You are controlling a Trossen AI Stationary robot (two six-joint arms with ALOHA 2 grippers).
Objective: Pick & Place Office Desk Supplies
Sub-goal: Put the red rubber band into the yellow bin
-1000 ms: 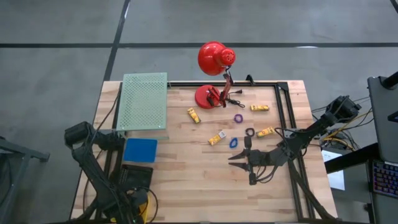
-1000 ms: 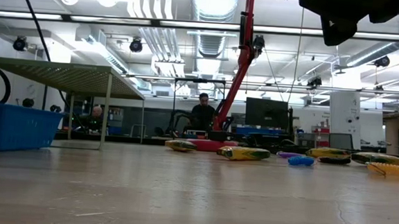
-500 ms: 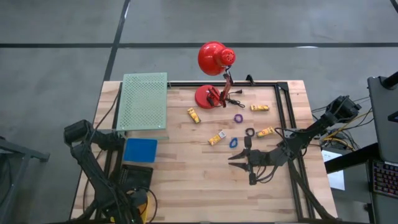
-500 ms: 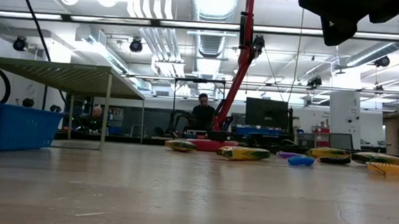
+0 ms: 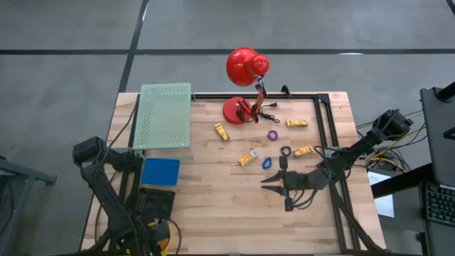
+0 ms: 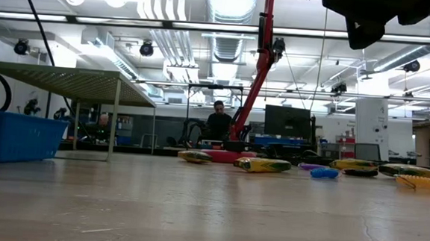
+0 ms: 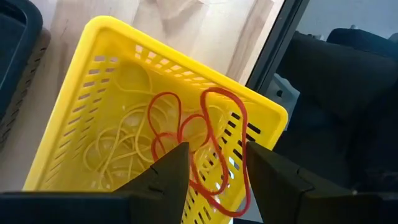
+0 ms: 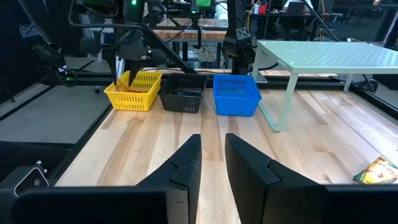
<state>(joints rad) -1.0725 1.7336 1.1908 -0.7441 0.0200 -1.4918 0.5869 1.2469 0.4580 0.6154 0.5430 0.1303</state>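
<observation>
**First onlooker:** Two grippers are in play, so which one is working?

**Second onlooker:** Left gripper. It hangs over the yellow basket at the table's near left corner. Its fingers stand moderately apart, and I see nothing pinched between them. Right below, red rubber bands lie looped in the basket, one drooping over the rim. Tan rubber bands are tangled on the basket floor.

**First onlooker:** What has just changed?

**Second onlooker:** Very little. Compared with a second ago, the left arm has barely shifted and the right arm has not moved at all. My reading is that a drop into the basket is finished and the left arm is about to leave.

**First onlooker:** And the right gripper?

**Second onlooker:** It hovers well above the table's right half with only a narrow gap between its fingers, and it is empty. Just beyond it a blue ring and a black ring lie untouched. A purple ring sits farther back.

**First onlooker:** So there is work left?

**Second onlooker:** Plenty. Four yellow pieces are scattered between the rings and the red lamp, exactly where they lay a second ago. The blue ring looks like the nearest pick for the right arm.
</observation>
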